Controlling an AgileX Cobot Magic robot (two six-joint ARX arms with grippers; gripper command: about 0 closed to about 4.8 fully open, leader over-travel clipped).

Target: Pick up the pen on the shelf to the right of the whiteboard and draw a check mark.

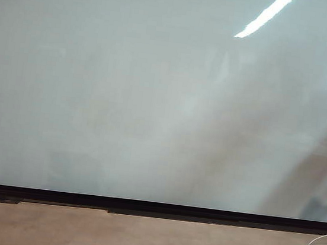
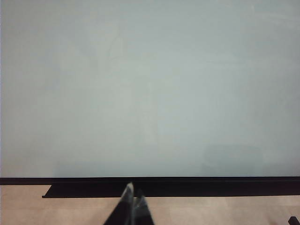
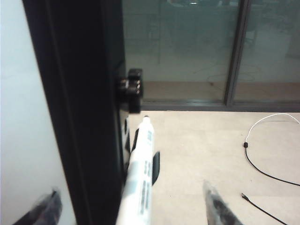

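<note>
Pen (image 3: 140, 183) sits untaken on its holder at the whiteboard's (image 1: 154, 97) right edge, between the right gripper's (image 3: 131, 206) spread fingers. Left gripper (image 2: 131, 206) idle below the board, fingers pressed together. No check mark drawn.

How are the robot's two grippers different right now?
The left gripper has its dark fingers pressed together in a point; the right gripper has its fingers spread wide apart. The left one faces the big glossy pale whiteboard with nothing between its fingers; the right one sits at the board's black side frame, with the slim white black-printed pen standing between its open fingers. Neither grips anything.
</note>
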